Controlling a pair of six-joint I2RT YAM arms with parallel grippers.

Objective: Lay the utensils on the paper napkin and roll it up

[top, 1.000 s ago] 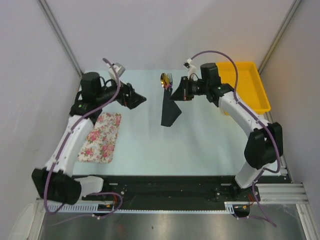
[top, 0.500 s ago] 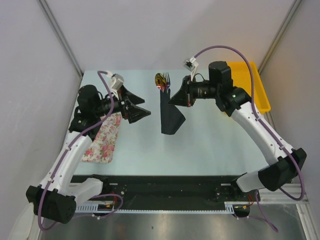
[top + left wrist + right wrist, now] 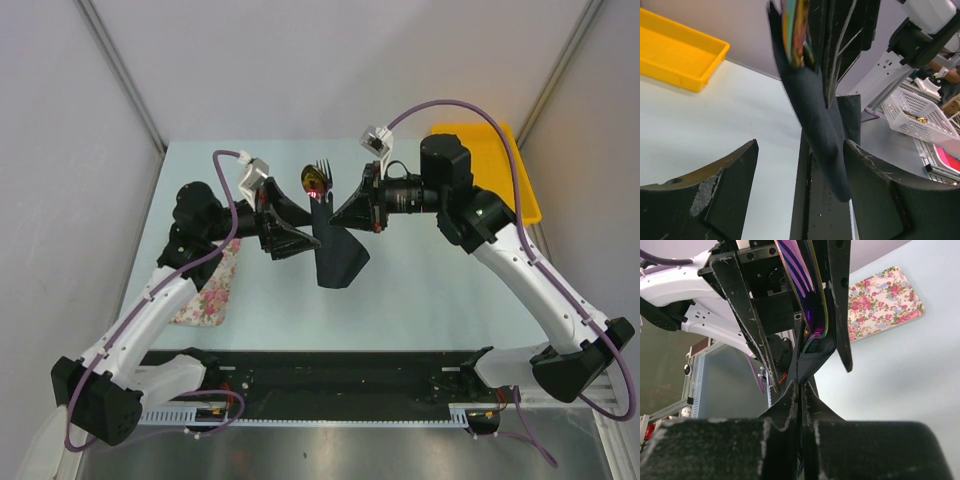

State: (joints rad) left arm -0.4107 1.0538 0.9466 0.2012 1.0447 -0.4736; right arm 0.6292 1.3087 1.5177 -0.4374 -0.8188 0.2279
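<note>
- Two sets of jaws meet at one bundle. The paper napkin (image 3: 335, 250), a black sheet wrapped loosely round the utensils (image 3: 318, 180), hangs between them and appears to be lifted off the table (image 3: 420, 290).
- Right jaws: pressed together on a fold of the napkin, just below the shiny ends of the utensils (image 3: 810, 300). Whether any metal is caught in the pinch cannot be told.
- Left jaws: apart, with one finger (image 3: 725, 190) on each side of the napkin's lower part (image 3: 820, 115). Contact with the sheet cannot be confirmed.
- Step in hand, as judged: the left jaws take a second hold so that the wrap can be tightened into a roll.
- For a good hold, centre the bundle between the left jaws and shut on the part that covers the handles, not on the loose tail beyond them.
- The right jaws ought not to let go before the left hold is firm, or the utensils may slide out of the open wrap.
- Thin paper tears easily, so turn about the bundle's long axis and avoid pulling the two holds apart.
- Not involved: the floral mat (image 3: 215, 288) lies well outside the left jaws, and the yellow tray (image 3: 515, 170) sits behind the right jaws.
</note>
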